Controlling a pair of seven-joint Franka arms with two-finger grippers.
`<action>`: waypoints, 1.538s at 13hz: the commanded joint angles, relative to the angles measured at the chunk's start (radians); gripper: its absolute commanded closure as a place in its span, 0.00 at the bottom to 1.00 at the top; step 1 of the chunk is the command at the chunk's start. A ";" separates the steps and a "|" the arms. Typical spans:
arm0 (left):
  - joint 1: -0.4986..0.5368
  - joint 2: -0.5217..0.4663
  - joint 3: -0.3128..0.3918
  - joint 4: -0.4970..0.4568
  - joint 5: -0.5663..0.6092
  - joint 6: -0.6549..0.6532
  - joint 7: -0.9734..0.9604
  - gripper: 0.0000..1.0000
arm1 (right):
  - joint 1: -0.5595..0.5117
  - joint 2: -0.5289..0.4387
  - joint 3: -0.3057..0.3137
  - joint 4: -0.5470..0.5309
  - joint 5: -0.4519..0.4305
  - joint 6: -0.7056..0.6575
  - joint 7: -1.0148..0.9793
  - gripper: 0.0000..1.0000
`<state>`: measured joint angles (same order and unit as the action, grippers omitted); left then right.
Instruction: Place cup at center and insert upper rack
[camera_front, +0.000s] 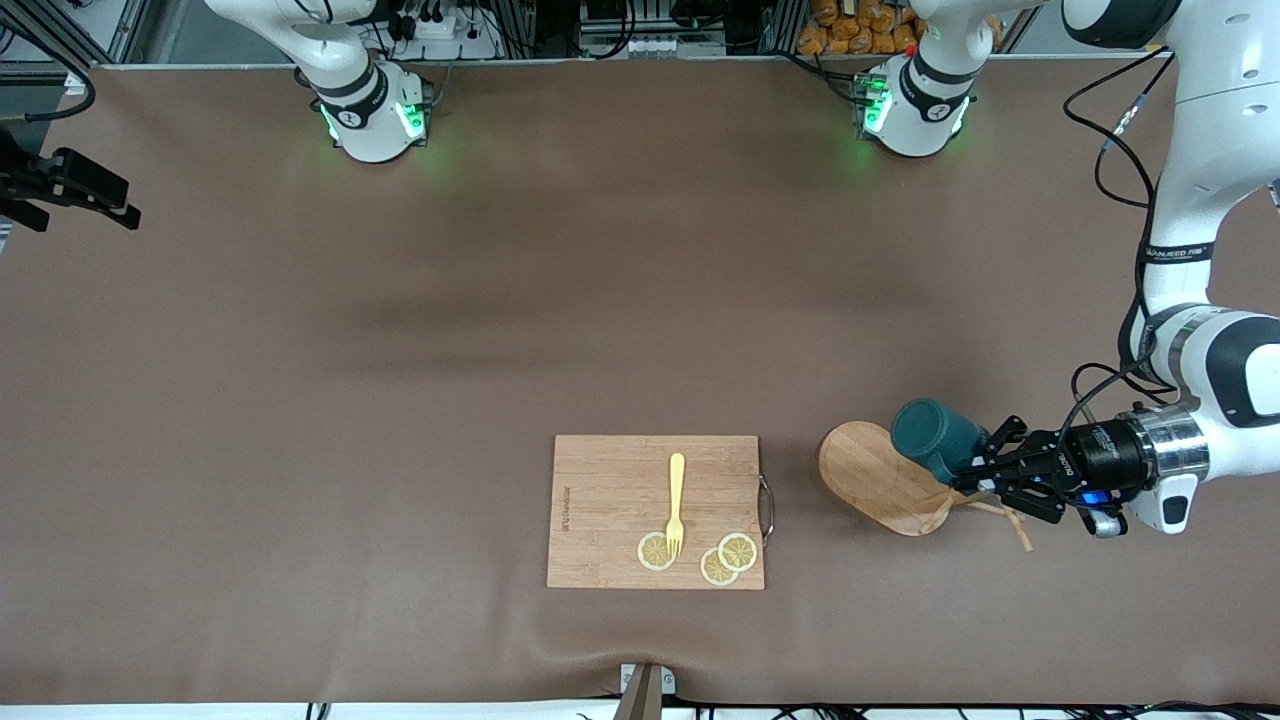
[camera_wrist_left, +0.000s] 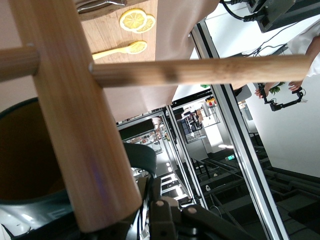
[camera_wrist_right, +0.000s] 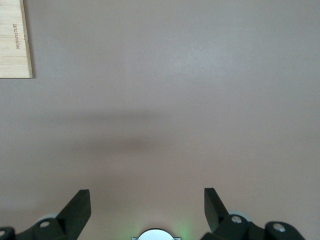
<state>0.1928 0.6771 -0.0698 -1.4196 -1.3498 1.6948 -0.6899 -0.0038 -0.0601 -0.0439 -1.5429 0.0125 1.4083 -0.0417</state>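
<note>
The upper rack (camera_front: 880, 478), a light wooden mug tree, stands upright toward the left arm's end of the table, its oval base near the cutting board. My left gripper (camera_front: 978, 480) is shut on the dark teal cup, among the thin pegs (camera_wrist_left: 200, 70). The dark teal cup (camera_front: 935, 435) is held in the gripper next to the post; its dark inside (camera_wrist_left: 25, 160) shows in the left wrist view. My right gripper (camera_wrist_right: 147, 200) is open with nothing in it, over bare table, and shows in the front view.
A rectangular wooden cutting board (camera_front: 610, 480) lies near the table's front edge, carrying a yellow fork (camera_front: 677, 500) and three lemon slices (camera_front: 728, 558). One corner of it (camera_wrist_right: 15, 40) shows in the right wrist view. My black right gripper juts in at the right arm's end.
</note>
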 joint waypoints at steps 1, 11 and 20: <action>0.013 0.015 -0.011 0.016 -0.023 -0.021 0.020 1.00 | 0.007 -0.021 -0.002 -0.019 0.015 -0.008 0.040 0.00; 0.013 0.018 -0.002 0.018 -0.014 -0.021 0.043 1.00 | 0.021 -0.021 -0.002 -0.019 0.018 -0.015 0.056 0.00; 0.013 0.022 0.002 0.025 0.035 -0.020 0.082 1.00 | 0.027 -0.023 -0.002 -0.019 0.018 -0.015 0.056 0.00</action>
<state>0.1973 0.6849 -0.0634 -1.4159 -1.3354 1.6940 -0.6370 0.0121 -0.0601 -0.0416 -1.5430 0.0197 1.3951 -0.0072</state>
